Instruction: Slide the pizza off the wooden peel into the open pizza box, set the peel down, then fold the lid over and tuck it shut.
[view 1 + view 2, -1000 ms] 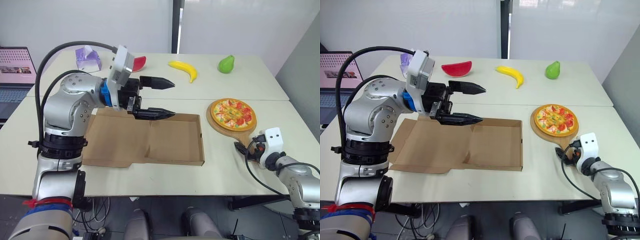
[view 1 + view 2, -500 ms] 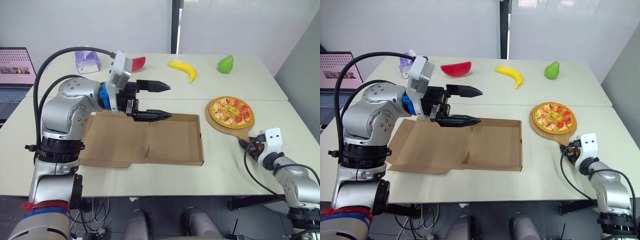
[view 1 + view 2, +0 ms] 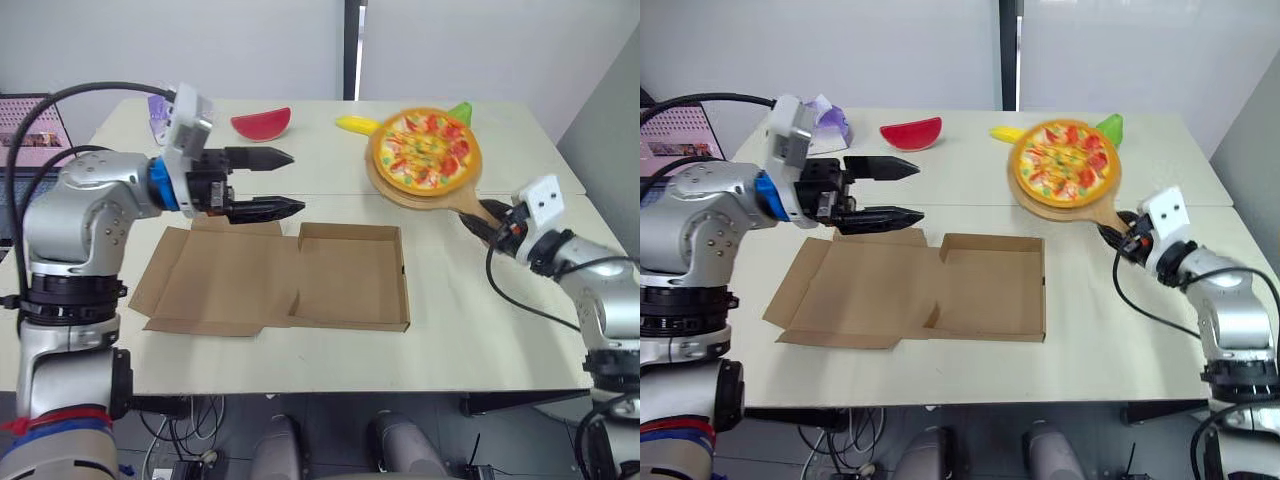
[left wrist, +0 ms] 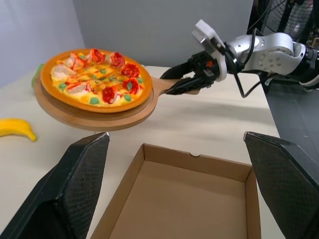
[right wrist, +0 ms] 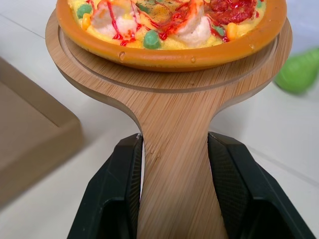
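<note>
A pizza with red and green toppings lies on a round wooden peel. The peel is held up in the air, beyond the box's far right corner. My right gripper is shut on the peel's handle, with one black finger on each side of it. The open cardboard pizza box sits flat on the table, its lid spread out to the left. My left gripper hovers open over the lid's far edge with nothing between its fingers.
A red watermelon slice, a banana and a green pear lie along the far side of the table; the raised peel partly hides the last two. A purple pack and a laptop are at the far left.
My right gripper has lifted the peel with the pizza off the table and carried it up and to the left. My left arm has drawn back to the left, still open.
</note>
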